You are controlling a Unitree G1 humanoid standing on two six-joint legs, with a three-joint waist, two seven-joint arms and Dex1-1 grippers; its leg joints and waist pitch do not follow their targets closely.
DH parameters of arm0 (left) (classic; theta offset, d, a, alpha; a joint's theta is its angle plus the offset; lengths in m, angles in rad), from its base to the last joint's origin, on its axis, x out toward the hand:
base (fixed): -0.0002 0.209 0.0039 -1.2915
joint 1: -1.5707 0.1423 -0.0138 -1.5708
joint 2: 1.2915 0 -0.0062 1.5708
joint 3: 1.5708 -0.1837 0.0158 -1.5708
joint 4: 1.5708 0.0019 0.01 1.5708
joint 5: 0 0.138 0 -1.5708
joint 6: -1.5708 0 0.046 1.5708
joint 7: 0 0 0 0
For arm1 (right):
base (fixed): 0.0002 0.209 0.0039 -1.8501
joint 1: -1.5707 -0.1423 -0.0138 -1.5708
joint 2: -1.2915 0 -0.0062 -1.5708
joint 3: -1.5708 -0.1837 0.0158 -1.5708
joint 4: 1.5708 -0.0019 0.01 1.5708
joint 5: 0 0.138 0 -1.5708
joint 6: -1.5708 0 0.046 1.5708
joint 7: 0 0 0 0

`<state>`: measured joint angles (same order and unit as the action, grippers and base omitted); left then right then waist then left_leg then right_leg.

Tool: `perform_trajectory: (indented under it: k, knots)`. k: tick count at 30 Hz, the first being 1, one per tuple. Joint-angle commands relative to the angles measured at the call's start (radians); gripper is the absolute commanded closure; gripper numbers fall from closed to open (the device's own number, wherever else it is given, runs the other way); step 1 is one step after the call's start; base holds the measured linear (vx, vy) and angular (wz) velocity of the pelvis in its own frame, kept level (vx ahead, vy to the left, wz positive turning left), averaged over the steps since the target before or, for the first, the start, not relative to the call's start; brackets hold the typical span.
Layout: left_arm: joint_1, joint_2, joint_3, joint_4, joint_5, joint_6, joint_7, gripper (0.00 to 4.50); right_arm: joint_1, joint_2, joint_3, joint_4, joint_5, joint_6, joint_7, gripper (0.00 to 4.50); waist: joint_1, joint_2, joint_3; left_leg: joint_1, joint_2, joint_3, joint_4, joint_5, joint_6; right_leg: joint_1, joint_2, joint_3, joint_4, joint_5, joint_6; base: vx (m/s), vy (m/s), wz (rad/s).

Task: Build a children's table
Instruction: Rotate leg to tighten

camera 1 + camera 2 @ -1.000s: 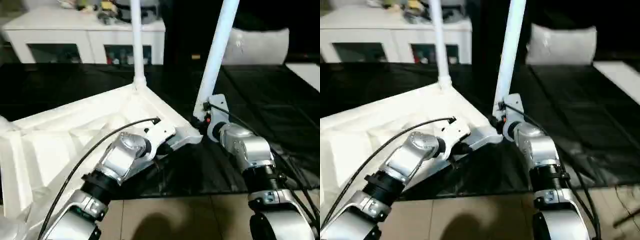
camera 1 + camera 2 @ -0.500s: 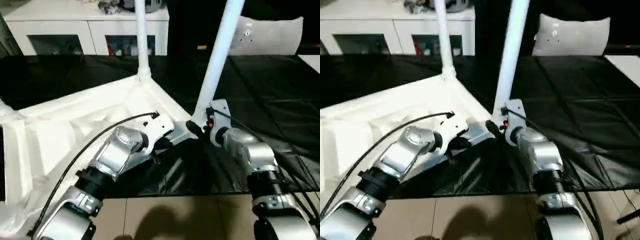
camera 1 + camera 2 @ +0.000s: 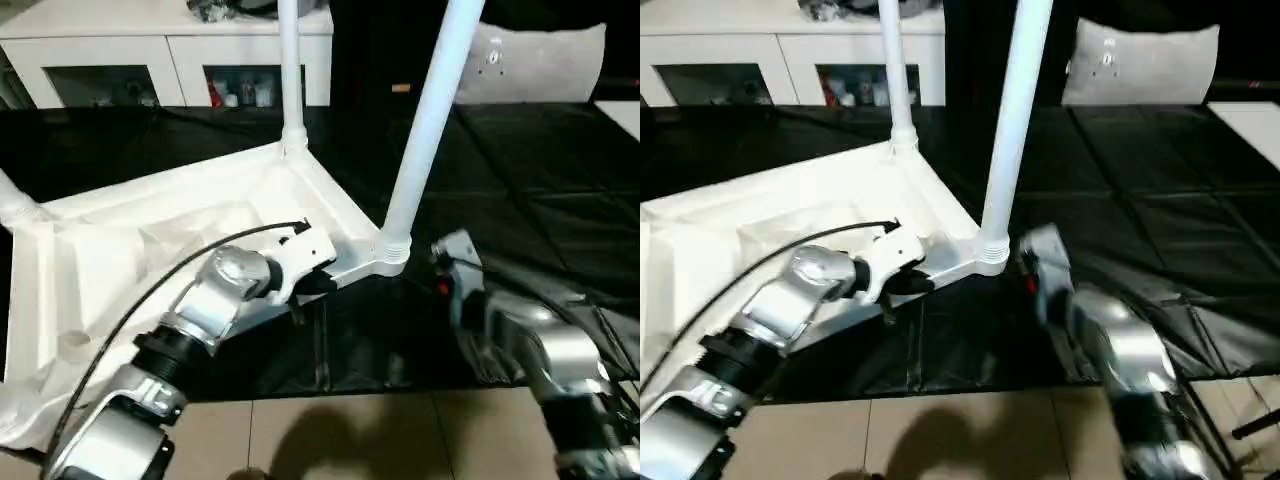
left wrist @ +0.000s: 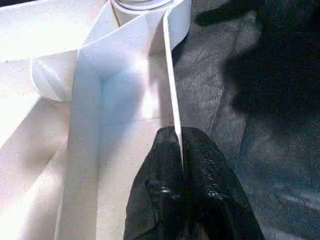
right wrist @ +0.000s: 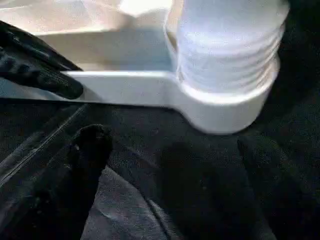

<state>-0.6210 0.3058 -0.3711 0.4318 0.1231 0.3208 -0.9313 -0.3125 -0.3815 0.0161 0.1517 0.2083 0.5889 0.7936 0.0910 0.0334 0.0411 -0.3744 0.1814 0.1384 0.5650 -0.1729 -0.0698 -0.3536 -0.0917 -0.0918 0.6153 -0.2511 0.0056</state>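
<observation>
Floor tiles (image 3: pixel 350 430) nearest, then black cloth (image 3: pixel 520 200) spread out past them. On that cloth, children's table (image 3: pixel 150 230), flipped over, ribbed hollow belly up.

Left gripper (image 4: pixel 177 145) pinched tight on the thin near rim of the table, a little left of the near right corner. Right gripper (image 5: pixel 175 150) just on the near side of that corner, fingers wide apart, nothing between them, touching nothing.

In that corner socket, near leg (image 3: pixel 430 110), standing up but leaning right a bit. Screw rings showing above the socket, so likely not turned all the way in. Farther back, far leg (image 3: pixel 290 70), straight up in the far corner. Far behind, white cabinet (image 3: pixel 180 40) with glass doors.

Looks light: thin hollow plastic, easy to lift or push by mistake. Looks stiff at the ribs and corners, bendy along the thin rim. Looks smooth and slippery, so apt to slide in black fingers.

Best to take the near leg low, just above the socket, and squeeze from both sides. Best to hold the top by the rim close to a corner, to stop any spinning. Not likely to break, but could tip if pushed high on a leg.
</observation>
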Motion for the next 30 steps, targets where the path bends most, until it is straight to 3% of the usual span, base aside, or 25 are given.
perform_trajectory:
  k: [1,3,8,11,14,16,18,23,30]
  knots:
    - [-0.005,0.016,-0.03,0.01,0.001,-0.061,-0.058,4.5,0.004,-0.03,-0.003,-0.047,0.021,-0.049,0.056,0.05,0.002,-0.008,-0.062,0.003,0.041,0.0,-0.045,-0.039,0.099,0.05,-0.061,0.051,-0.057,0.216,-0.25,0.0,0.0,0.0]
    - [-0.003,0.049,-0.052,0.028,-0.014,-0.185,-0.146,4.5,0.029,-0.122,0.008,-0.043,-0.006,-0.208,0.159,0.05,0.007,-0.016,-0.064,0.002,0.044,0.003,-0.04,-0.032,0.122,0.049,-0.063,0.051,-0.054,0.22,-0.254,0.0,0.0,0.0]
    - [-0.012,0.072,-0.062,0.041,-0.026,-0.249,-0.216,4.5,0.015,-0.17,0.014,-0.009,-0.006,-0.285,0.241,0.05,0.017,-0.015,-0.068,-0.001,0.044,0.005,-0.026,0.027,0.165,0.039,-0.06,0.049,-0.038,0.275,-0.282,0.0,0.0,0.0]
    - [-0.015,0.081,-0.07,0.044,-0.029,-0.286,-0.246,4.5,0.005,-0.189,0.032,0.004,-0.008,-0.316,0.289,0.05,0.023,-0.016,-0.064,0.0,0.051,0.006,-0.027,-0.014,0.169,0.035,-0.064,0.05,-0.04,0.202,-0.29,0.0,0.0,0.0]
    - [-0.01,0.085,-0.072,0.036,-0.055,-0.333,-0.301,4.5,-0.012,-0.205,0.067,0.034,0.012,-0.358,0.367,0.05,0.021,-0.021,-0.059,0.0,0.052,0.008,-0.032,-0.079,0.143,0.034,-0.065,0.052,-0.047,0.1,-0.288,0.0,0.0,0.0]
    - [-0.008,0.086,-0.074,0.031,-0.059,-0.342,-0.314,4.5,-0.017,-0.204,0.076,0.045,0.013,-0.367,0.385,0.21,0.023,-0.017,-0.059,0.003,0.054,0.008,-0.033,-0.095,0.131,0.031,-0.066,0.054,-0.049,0.073,-0.285,0.0,0.0,0.0]
    - [-0.001,0.091,-0.078,0.019,-0.06,-0.347,-0.333,4.5,-0.034,-0.193,0.085,0.076,0.01,-0.366,0.405,0.38,0.022,-0.023,-0.06,0.003,0.053,0.011,-0.032,-0.086,0.129,0.03,-0.064,0.054,-0.046,0.087,-0.29,0.0,0.0,0.0]
    - [0.005,0.094,-0.078,0.012,-0.063,-0.353,-0.346,4.5,-0.05,-0.191,0.102,0.104,0.011,-0.353,0.434,0.87,0.023,-0.025,-0.061,0.002,0.051,0.014,-0.03,-0.074,0.127,0.03,-0.063,0.056,-0.044,0.088,-0.283,0.0,0.0,0.0]
    - [0.005,0.097,-0.076,0.027,-0.064,-0.364,-0.359,4.5,-0.065,-0.196,0.125,0.14,0.025,-0.331,0.487,1.39,0.025,-0.027,-0.065,0.001,0.049,0.018,-0.023,-0.031,0.147,0.028,-0.059,0.058,-0.036,0.142,-0.289,0.0,0.0,0.0]
